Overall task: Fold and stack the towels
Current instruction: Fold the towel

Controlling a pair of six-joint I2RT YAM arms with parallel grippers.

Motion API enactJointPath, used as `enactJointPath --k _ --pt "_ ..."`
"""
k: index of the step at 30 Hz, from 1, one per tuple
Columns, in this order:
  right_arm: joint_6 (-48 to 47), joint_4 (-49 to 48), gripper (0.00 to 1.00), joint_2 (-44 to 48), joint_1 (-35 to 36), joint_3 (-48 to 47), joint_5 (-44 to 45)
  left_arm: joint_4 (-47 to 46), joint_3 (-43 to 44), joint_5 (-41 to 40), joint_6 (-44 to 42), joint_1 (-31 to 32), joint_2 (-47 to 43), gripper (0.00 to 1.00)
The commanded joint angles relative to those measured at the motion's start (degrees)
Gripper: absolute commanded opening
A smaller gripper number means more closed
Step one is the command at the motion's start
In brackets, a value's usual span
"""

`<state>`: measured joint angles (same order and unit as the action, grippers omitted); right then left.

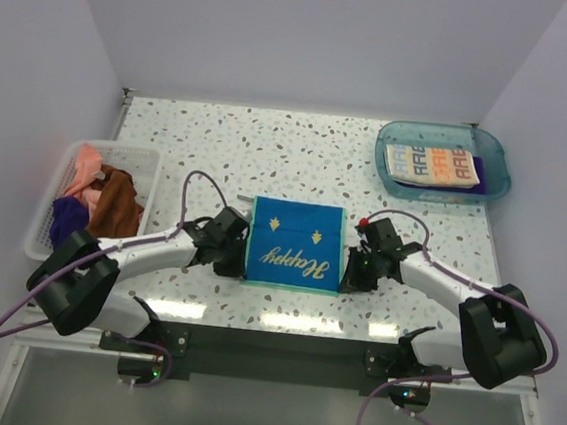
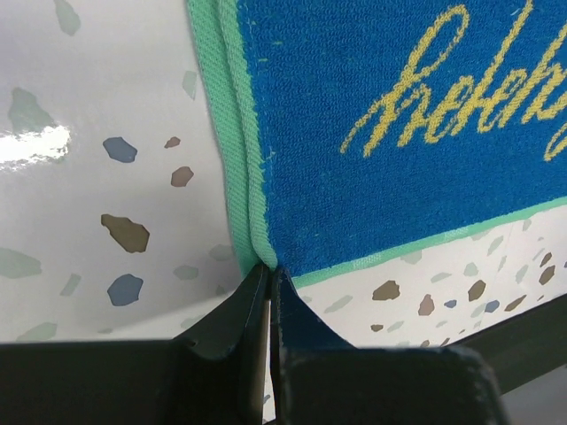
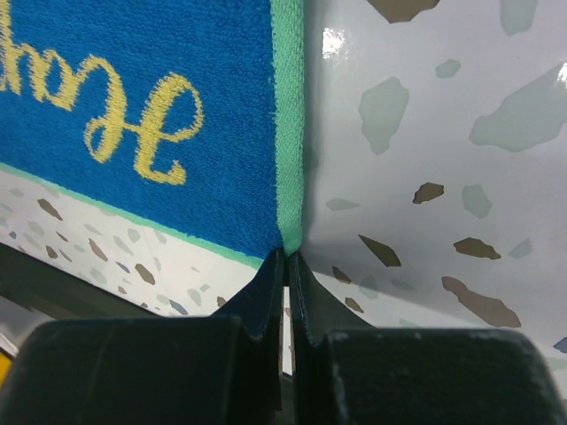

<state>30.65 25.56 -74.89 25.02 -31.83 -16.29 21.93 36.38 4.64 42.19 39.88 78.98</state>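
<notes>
- Pinching the near left corner of the blue "Happy" towel [image 2: 399, 133], the left gripper [image 2: 268, 270] has its jaws drawn narrow on the green hem, with 2 layers of the fold caught between them
- The right gripper [image 3: 286, 258] is clamped just as narrowly on the near right corner of the same towel, at its green border
- The towel lies flat on the speckled table [image 1: 220, 146] between the 2 grippers, close to the front edge, folded into a rough square; the yellow lettering runs along its near side and 2 small yellow marks sit farther back
- Farther back on the left, a white basket [image 1: 38, 234] holds 3 loose towels: a purple towel [image 1: 67, 220] at the near end, a brown towel [image 1: 115, 206] in the middle and a pink towel [image 1: 85, 168] at the far end
- In the far right corner, a teal tray [image 1: 498, 158] holds the folded white towel with rows of coloured letters, which lies on a folded deep purple towel [image 1: 482, 188] whose edge shows at the near right
</notes>
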Motion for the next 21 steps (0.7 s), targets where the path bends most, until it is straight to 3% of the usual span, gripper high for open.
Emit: enactJointPath --k 1,4,13,21 --pt "-0.2 -1.4 0.0 -1.2 -0.2 1.4 2.4 -1.2 -1.9 -3.0 0.3 -0.2 1.4 0.0" --pt "-0.4 -1.5 0.02 -1.0 -0.1 2.3 2.3 -1.2 -2.5 -2.1 0.4 -0.3 1.2 0.0" --pt "-2.6 6.2 0.33 5.5 -0.1 -4.4 5.9 -0.6 -1.8 -0.9 0.4 -0.3 -1.6 0.0" --pt "-4.6 8.6 0.34 3.7 -0.1 -12.2 9.4 4.6 2.4 -0.9 -0.6 -0.2 -6.4 0.0"
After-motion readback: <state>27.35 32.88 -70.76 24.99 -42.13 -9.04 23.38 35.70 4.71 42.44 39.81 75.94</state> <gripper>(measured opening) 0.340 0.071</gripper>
